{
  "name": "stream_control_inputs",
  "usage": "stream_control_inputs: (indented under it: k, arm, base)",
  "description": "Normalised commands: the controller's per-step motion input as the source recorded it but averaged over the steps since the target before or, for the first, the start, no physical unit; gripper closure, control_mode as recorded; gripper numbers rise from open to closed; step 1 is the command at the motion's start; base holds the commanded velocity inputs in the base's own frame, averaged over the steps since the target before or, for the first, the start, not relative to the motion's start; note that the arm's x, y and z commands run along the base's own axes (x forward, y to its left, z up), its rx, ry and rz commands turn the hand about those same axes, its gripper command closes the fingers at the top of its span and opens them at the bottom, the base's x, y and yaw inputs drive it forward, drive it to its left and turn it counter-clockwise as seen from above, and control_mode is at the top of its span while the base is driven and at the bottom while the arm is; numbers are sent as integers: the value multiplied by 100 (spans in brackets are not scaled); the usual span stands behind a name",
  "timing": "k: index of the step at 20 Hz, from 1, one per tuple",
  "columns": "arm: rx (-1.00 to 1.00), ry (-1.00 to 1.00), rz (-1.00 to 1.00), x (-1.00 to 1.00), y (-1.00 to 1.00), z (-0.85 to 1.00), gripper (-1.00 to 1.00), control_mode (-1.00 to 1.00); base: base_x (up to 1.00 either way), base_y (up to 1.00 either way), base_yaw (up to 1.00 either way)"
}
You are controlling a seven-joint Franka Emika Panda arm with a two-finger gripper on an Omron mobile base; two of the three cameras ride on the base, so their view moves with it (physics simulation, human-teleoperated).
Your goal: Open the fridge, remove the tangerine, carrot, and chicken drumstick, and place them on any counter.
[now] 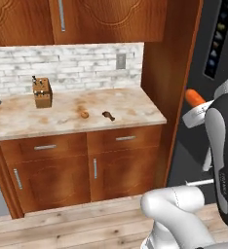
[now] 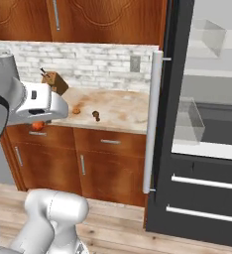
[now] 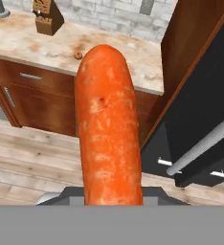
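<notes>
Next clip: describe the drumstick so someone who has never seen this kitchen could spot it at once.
Find the counter left of the fridge, under the grey brick wall. Near its front edge lie two small things, well right of the knife block. The drumstick is the right one: dark brown and narrowing to a thin end, whereas the tangerine beside it is round and orange-brown.

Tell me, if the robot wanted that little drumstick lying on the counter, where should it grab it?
Probably from straight above, closing the gripper across the thick meaty end of the chicken drumstick. It lies flat on the counter, so its sides are free and its underside is not. The thin bone end offers less to hold. The tangerine sits beside it, apart, leaving room.
</notes>
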Motion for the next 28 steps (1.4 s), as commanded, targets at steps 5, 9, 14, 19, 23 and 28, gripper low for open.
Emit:
stream_control_inputs:
  k: [5, 9, 14, 19, 23, 28]
  arm:
    - [0, 0, 0, 0, 0, 0, 100, 100]
    - [0, 0, 0, 0, 0, 0, 100, 100]
    - [0, 0, 0, 0, 0, 0, 100, 100]
    - [0, 0, 0, 0, 0, 0, 100, 100]
    - [0, 0, 0, 0, 0, 0, 100, 100]
    - [0, 14, 0, 17, 7, -34, 100, -100]
  base:
    - [91, 52, 0]
    - [99, 52, 0]
    - [93, 40, 0]
    - [65, 28, 0]
    - [19, 21, 0]
    - [0, 10, 0]
